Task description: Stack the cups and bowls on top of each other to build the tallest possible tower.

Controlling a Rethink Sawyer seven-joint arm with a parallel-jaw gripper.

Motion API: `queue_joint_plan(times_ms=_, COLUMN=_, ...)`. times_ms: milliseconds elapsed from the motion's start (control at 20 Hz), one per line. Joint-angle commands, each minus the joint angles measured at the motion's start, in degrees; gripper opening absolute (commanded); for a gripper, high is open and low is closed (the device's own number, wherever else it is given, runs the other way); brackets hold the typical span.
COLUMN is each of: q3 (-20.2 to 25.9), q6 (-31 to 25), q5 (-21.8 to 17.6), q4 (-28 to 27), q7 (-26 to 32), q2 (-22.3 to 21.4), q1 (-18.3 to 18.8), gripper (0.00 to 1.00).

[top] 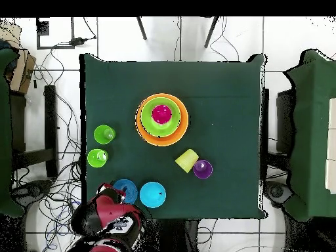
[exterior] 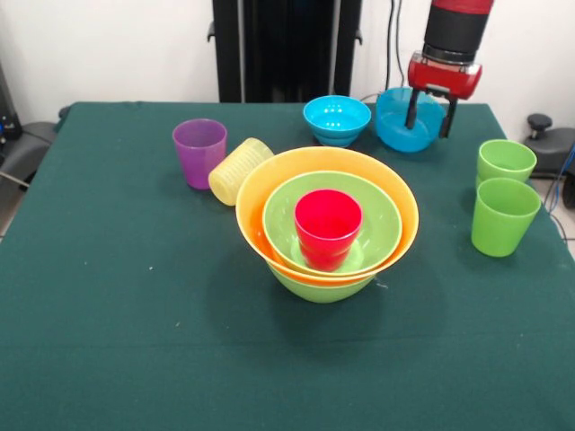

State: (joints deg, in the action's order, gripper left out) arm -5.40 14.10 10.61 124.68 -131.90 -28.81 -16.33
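Observation:
The tower stands mid-table: a lime green bowl (exterior: 321, 285) at the bottom, the orange bowl (exterior: 260, 193) in it, a second lime green bowl (exterior: 382, 220) inside that, and the red cup (exterior: 328, 224) upright in the middle. My gripper (exterior: 429, 117) hangs open at the far right over a blue bowl (exterior: 400, 126), with one finger inside its rim and the other outside its right wall. A second blue bowl (exterior: 337, 119) sits beside it. The purple cup (exterior: 199, 151) is upright. The ribbed yellow cup (exterior: 238, 171) lies on its side against the purple cup. Two light green cups (exterior: 506, 162) (exterior: 503, 215) stand at the right.
In the overhead view the red arm (top: 108, 220) covers the table corner beside the blue bowl (top: 125, 190). That bowl lies close to the table's edge. Cables run across the floor around the table.

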Motion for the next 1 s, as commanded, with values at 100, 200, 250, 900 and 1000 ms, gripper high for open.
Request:
queue_joint_plan(times_ms=100, q3=5.0, q6=3.7, q5=3.2, q4=-6.2, q7=-10.8, q2=5.0, q1=-0.3, gripper=1.00)
queue_joint_plan(times_ms=200, q3=4.2, q6=3.5, q5=3.6, q4=-6.2, q7=-10.2, q2=5.0, q1=-0.9, gripper=0.00)
queue_joint_plan(times_ms=250, q3=3.8, q6=3.5, q5=3.7, q4=-6.2, q7=-10.1, q2=5.0, q1=-1.3, gripper=0.00)
queue_joint_plan(times_ms=900, q3=4.6, q6=1.1, q5=1.0, q4=-2.4, q7=-9.4, q2=0.0, q1=1.0, gripper=0.00)
queue_joint_plan(times_ms=1000, q3=4.4, q6=-0.2, q5=1.1, q4=-1.5, q7=-9.3, q2=-1.7, q1=0.8, gripper=0.00)
